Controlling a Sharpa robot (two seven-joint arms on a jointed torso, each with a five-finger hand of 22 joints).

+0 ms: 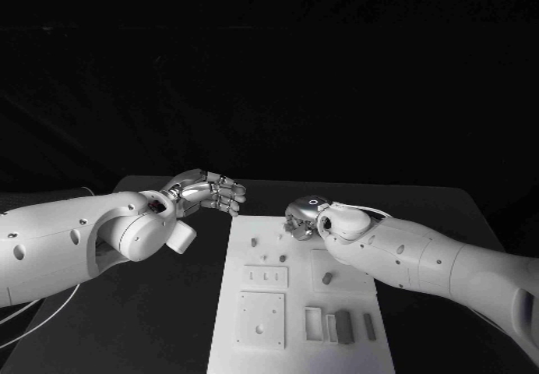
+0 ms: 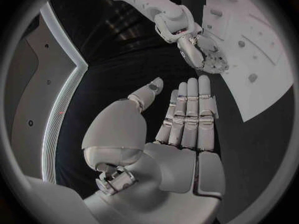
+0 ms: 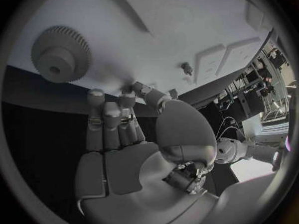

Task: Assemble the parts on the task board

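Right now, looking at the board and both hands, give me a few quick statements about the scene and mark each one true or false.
1. The left hand hangs beside the task board, over the black table. True.
2. The left hand grips a part. False: its fingers lie straight and hold nothing.
3. The right hand is at the board's far end. True.
4. A gear lies on the board near the right hand. True.
5. The gear sits in the right hand's palm. False: it lies on the board, apart from the fingers.

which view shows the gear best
The right wrist view: the gear lies unobstructed on the task board, teeth and hub hole clear. In the head and left wrist views the right robot hand covers that spot.
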